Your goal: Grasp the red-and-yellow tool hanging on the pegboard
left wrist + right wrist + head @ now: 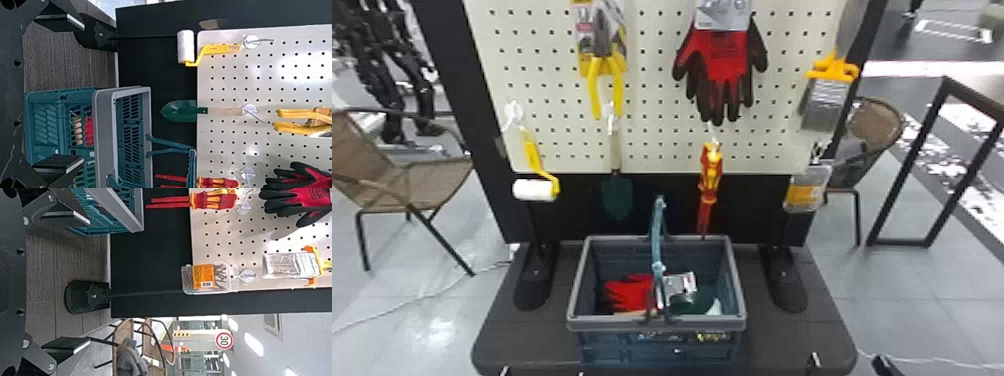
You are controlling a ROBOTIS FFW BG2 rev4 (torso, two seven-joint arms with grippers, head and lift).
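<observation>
Risk gathers around the crowded middle of the pegboard (662, 145); the left gripper (78, 92) stands wide open with nothing in it, well short of the board. At the board's lower left in the head view hang a paint roller (534, 190) and, right of it, a green trowel (617, 197), both well apart from the job. The teal handle (658, 235) of the basket (577, 295) rises at centre frame, just left of the red-and-yellow tool (708, 182), and a finger coming in low could catch it. The tool hangs from a hook (243, 205) just right of centre, below the red glove (719, 65), its tip near the basket's back rim; hanging free, it would probably swing aside at a one-sided touch, or slip off the hook into the basket; a high approach could snag the glove. The right gripper (84, 280) also gapes wide and empty, well apart from the tool.
</observation>
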